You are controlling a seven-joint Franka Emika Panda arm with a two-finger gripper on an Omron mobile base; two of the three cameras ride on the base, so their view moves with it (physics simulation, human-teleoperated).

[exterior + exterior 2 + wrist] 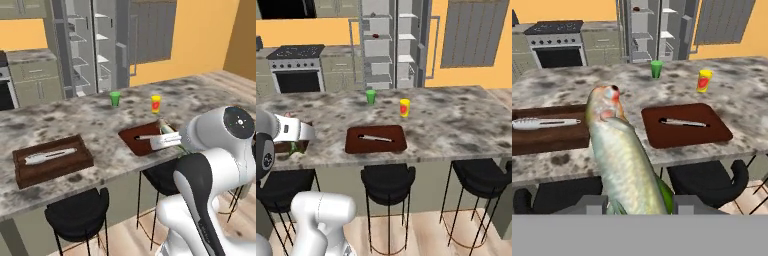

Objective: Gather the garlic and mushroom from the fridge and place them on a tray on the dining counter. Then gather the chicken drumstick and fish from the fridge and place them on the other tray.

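Observation:
My gripper [641,202] is shut on a large greenish-silver fish [624,155] with an orange-red head, held over the near edge of the dining counter [747,100]. The flat reddish-brown tray [712,135] lies just ahead to the right with a thin pale object on it. To the left sits the other tray [542,142], deep and dark brown, holding a slender silvery-white thing [544,123]. Across the room the fridge [657,30] stands with its doors open. Garlic, mushroom and chicken drumstick are out of view.
A green cup [656,69] and a yellow cup [704,81] stand on the counter's far side. Black stools [387,180] line the near side below the edge. A stove [296,70] is at the back left. A small dark item [376,35] sits on a fridge shelf.

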